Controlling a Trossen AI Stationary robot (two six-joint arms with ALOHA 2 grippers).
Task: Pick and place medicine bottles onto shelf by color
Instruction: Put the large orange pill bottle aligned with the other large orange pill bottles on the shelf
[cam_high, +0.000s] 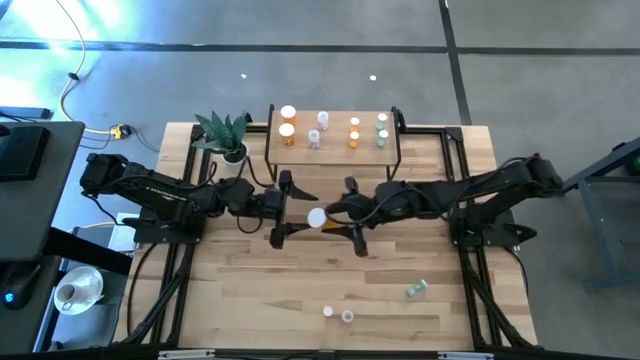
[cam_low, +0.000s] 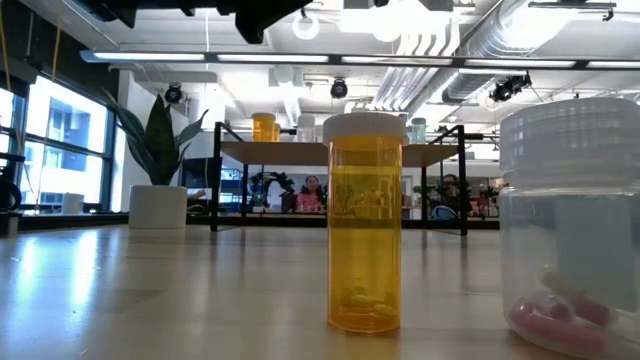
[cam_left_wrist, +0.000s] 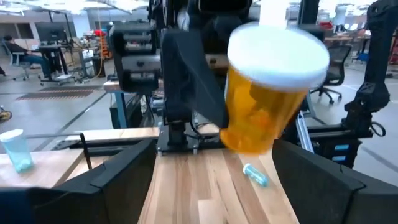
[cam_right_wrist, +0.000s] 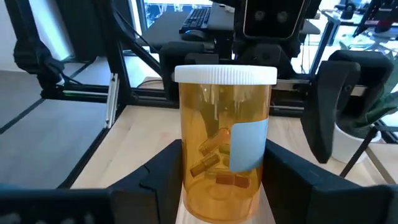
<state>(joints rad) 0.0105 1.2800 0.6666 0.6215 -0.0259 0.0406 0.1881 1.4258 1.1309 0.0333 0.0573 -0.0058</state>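
Note:
My right gripper (cam_high: 332, 214) is shut on an orange medicine bottle (cam_right_wrist: 225, 140) with a white cap (cam_high: 317, 217), above the middle of the table. My left gripper (cam_high: 298, 210) is open right beside it. In the left wrist view its fingers stand wide on either side of the bottle (cam_left_wrist: 268, 93) without touching it. The shelf (cam_high: 333, 150) stands at the far edge and carries several bottles: orange (cam_high: 288, 122), white (cam_high: 318, 130), small orange (cam_high: 354, 132) and pale green (cam_high: 382, 130). My right gripper pinches the bottle's lower body (cam_right_wrist: 186, 180) between its two fingers, one on each side. The fingers come in about level from the table's right side. The bottle stands upright in the hold, cap up, lifted clear of the table.
An orange bottle (cam_low: 365, 225) and a clear bottle with pink pills (cam_low: 570, 230) stand near the front edge. A pale green bottle (cam_high: 417, 290) lies on its side at the right front. A potted plant (cam_high: 225, 135) stands left of the shelf.

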